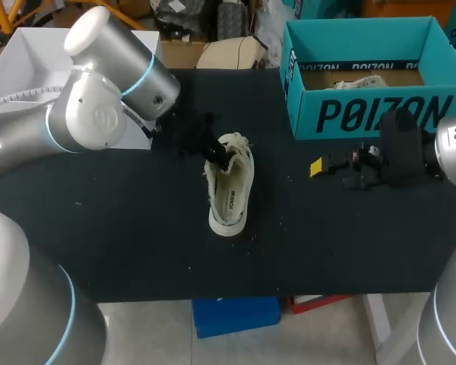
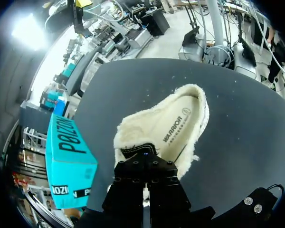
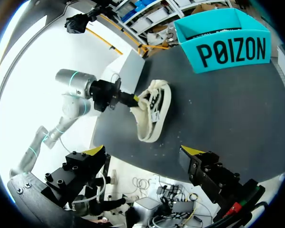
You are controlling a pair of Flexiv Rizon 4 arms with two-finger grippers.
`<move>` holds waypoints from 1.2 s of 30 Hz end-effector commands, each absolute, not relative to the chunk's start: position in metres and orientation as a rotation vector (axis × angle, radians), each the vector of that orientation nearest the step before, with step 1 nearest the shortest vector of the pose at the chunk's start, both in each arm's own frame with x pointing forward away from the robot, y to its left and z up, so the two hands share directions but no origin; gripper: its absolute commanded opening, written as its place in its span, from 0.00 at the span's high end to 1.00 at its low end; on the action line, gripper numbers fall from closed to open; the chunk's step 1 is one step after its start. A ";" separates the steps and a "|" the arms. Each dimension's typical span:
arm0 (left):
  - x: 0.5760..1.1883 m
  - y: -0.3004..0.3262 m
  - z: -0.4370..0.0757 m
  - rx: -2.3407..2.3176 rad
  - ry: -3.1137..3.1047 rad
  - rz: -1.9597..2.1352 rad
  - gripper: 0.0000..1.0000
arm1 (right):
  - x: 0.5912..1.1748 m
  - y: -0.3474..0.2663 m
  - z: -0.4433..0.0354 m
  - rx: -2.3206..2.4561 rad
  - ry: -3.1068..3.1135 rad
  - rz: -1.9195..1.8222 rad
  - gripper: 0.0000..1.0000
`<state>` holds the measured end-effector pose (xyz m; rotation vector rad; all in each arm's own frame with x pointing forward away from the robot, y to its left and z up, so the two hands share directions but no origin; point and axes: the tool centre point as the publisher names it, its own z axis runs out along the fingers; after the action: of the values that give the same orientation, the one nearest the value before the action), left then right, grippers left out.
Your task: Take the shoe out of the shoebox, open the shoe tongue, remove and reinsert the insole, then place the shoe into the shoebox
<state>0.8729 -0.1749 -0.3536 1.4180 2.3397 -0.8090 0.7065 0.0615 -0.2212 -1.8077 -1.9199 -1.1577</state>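
At the far right of the flat black table (image 1: 137, 243) stands the open teal cardboard shoebox (image 1: 365, 114), rectangular. Mid-table, well apart from it, lies the cream shoe (image 1: 229, 194), fleecy-edged, lengthwise near to far. The left gripper (image 1: 216, 156) is pinched together on its far rim. The left wrist view best shows the smooth printed insole (image 2: 173, 126) inside. The right gripper (image 3: 143, 151) hovers right of the shoe, fingers wide apart, plainest from its own wrist

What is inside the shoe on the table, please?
The insole lies inside the shoe, visible from heel to middle. The toe end cannot be seen: the left gripper, holding the shoe's front, covers it.
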 end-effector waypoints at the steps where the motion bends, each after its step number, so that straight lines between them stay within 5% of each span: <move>1: 0.855 -0.167 -0.371 1.390 2.352 -0.823 1.00 | 0.707 0.062 -0.221 -1.808 -1.920 -1.157 0.00; 12: 0.816 -0.142 -0.330 1.457 2.290 -0.813 1.00 | 0.707 0.062 -0.221 -1.808 -1.920 -1.157 0.00; 20: 0.848 -0.143 -0.295 1.436 2.135 -0.722 1.00 | 0.707 0.062 -0.221 -1.808 -1.920 -1.157 0.00; 36: 0.924 -0.196 -0.336 1.470 2.183 -0.764 1.00 | 0.707 0.062 -0.221 -1.808 -1.920 -1.157 0.00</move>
<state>0.9028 -0.1685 -0.3119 1.4411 2.1743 -0.7395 0.7063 0.0614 -0.2211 -1.8079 -1.9199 -1.1577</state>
